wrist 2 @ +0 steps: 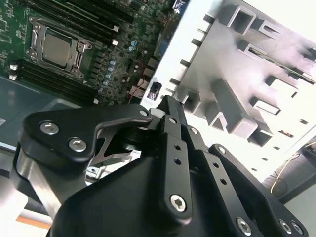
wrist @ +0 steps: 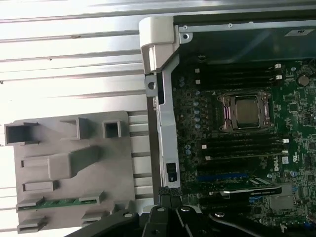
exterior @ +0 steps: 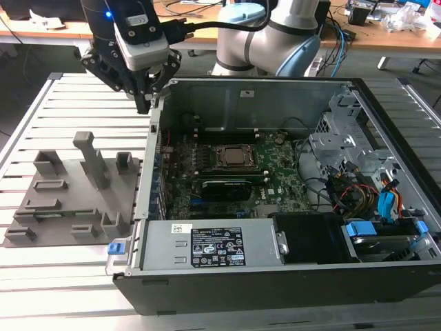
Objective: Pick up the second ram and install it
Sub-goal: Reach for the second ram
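I have one arm on this rig, and its end effector (exterior: 146, 103) hangs over the wall of the open computer case (exterior: 255, 83) on the exterior view's left, between the case and the grey holder tray (exterior: 69, 200). The two fingers look pressed together with nothing pinched between them. In the second wrist view they meet in a single black tip (wrist 2: 168, 103).

I count one green stick in the tray: the second ram (wrist: 59, 203). In the first wrist view it lies lengthwise in a long slot near one edge of the tray (wrist: 64, 143), with its ends tucked under two grey brackets. It is well apart from the end effector (wrist: 170, 196) and untouched.

There is one tray, resting flat on the slatted metal surface (exterior: 55, 124) just beside the case. It has several upright posts and pockets.

Inside the case (wrist: 160, 123) I see one CPU socket (wrist: 245, 111), with a bank of long black memory slots (wrist: 242, 148) on each of two opposite sides, so two banks. Each looks like four slots, though I cannot count them for sure. I cannot tell whether any slot already holds a stick. The socket also shows in the exterior view (exterior: 236, 156) and the second wrist view (wrist 2: 57, 47).
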Available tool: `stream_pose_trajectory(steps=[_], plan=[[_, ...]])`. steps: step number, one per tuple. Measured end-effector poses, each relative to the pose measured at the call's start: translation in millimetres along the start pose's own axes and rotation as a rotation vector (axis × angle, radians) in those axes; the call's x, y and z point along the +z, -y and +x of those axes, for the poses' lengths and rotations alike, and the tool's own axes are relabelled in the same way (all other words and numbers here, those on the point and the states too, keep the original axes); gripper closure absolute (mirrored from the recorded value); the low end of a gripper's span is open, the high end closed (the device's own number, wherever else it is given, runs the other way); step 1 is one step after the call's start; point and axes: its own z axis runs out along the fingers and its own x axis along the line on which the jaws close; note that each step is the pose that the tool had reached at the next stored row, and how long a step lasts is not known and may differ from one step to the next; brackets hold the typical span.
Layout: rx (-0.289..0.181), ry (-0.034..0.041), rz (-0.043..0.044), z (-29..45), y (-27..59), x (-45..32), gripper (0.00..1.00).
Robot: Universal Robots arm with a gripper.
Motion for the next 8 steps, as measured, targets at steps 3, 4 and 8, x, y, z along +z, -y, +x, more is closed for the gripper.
stream_pose_trajectory(steps=[3,4,8], plan=[[0.0,0.0,0.0,5.4,0.4,-0.1,0.89],[0.0,0.0,0.0,7.1,0.5,-0.2,0.89],[0.0,0.0,0.0,16.5,1.2,-0.3,0.89]])
